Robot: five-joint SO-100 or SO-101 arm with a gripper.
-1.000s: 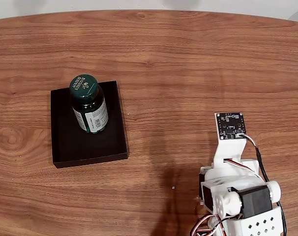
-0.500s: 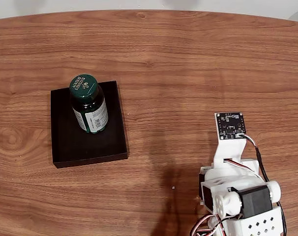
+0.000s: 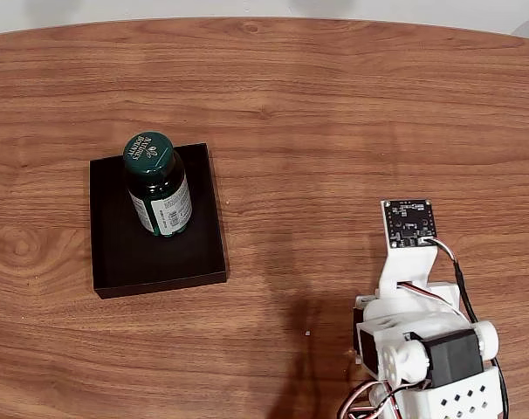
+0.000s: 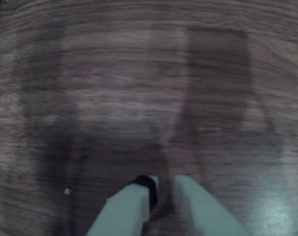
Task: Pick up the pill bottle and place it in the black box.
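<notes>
Table: wood-grain top (image 3: 334,113) fills my fixed view, pale wall strip along the top edge.
Black box: the black box (image 3: 116,253) sits left of centre on the table, flat, low walls, slightly skewed to the grain.
Pill bottle: the pill bottle (image 3: 158,185) stands upright inside the box, toward its upper part; green cap w/ gold print facing the cam, white-and-green label readable on its side. Nothing touching it.
Arm: white arm body (image 3: 422,349) at bottom right of fixed view, folded back, small dark circuit board (image 3: 409,223) on top, wires at the base. Well apart from box and bottle.
Claw: gripper (image 4: 161,184) enters my wrist view from the bottom edge; two pale fingers (image 4: 127,209) close together w/ only a thin gap at the tips, nothing between them, so I read it as closed and empty. Pic is blurry.
Under claw: bare wood w/ the arm's shadow, a tiny light speck (image 4: 67,191) to the left of the fingers.
</notes>
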